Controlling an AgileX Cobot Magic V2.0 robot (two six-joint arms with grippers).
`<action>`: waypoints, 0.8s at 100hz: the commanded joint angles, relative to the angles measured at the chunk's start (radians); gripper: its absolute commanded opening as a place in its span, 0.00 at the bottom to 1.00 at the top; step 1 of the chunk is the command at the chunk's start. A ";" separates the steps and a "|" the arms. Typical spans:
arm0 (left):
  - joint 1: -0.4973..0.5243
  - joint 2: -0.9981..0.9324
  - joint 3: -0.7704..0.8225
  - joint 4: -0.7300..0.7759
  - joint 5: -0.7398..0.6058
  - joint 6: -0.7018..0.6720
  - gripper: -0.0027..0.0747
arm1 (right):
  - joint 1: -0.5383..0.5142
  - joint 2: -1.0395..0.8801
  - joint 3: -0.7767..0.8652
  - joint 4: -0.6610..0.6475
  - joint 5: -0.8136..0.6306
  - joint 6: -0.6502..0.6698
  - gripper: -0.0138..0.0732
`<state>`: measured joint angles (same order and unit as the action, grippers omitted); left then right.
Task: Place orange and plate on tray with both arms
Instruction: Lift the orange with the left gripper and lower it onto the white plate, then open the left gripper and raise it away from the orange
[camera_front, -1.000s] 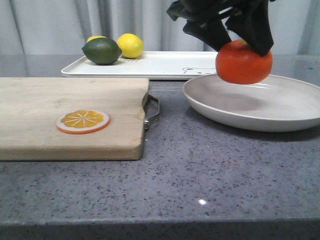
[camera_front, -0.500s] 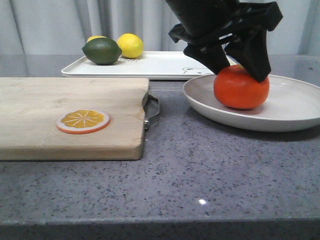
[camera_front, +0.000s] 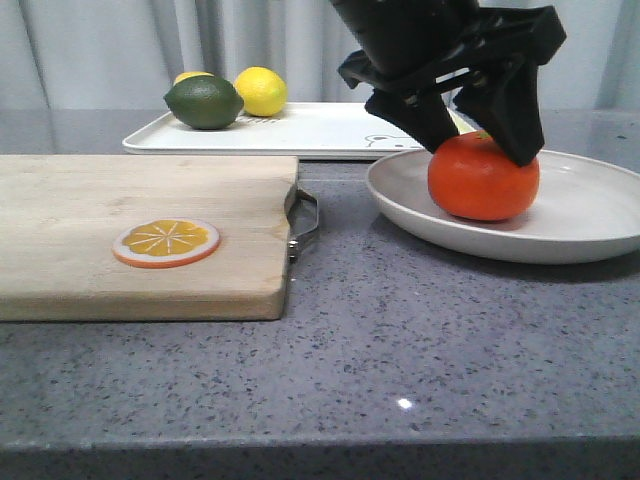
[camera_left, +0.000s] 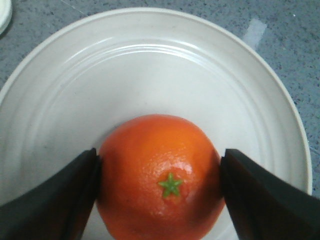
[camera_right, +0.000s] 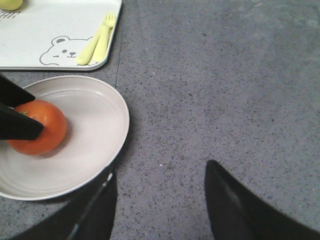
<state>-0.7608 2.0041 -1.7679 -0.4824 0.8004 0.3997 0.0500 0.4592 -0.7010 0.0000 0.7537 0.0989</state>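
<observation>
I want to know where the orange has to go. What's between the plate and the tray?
Only a narrow strip of bare grey counter separates the plate from the tray; the right wrist view shows it best. The orange sits on the plate.

Glossy orange-red orange (camera_front: 483, 177) on an off-white plate (camera_front: 560, 225), speckled grey desk (camera_front: 400, 340).
You see its green star-shaped stem spot, black pincer (camera_front: 478, 140) fingers, a white tray (camera_front: 310, 130) with a line-drawn bear face, pale yellow forks (camera_right: 98, 44), a dark green lime (camera_front: 204, 102).

Orange on plate, tray behind.
We see the glossy orange (camera_front: 483, 177) resting in the off-white plate (camera_front: 590, 215), beside the white bear-face tray (camera_front: 330, 130).
</observation>
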 joint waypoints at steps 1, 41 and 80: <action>-0.008 -0.055 -0.032 -0.037 -0.032 -0.008 0.62 | 0.000 0.014 -0.032 0.000 -0.064 -0.004 0.63; -0.008 -0.055 -0.034 -0.037 -0.028 -0.008 0.82 | 0.000 0.014 -0.032 0.000 -0.064 -0.004 0.63; -0.008 -0.058 -0.155 -0.029 0.095 -0.008 0.82 | 0.000 0.014 -0.032 0.000 -0.063 -0.004 0.63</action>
<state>-0.7608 2.0041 -1.8630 -0.4837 0.8949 0.3990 0.0500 0.4592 -0.7010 0.0000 0.7537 0.0989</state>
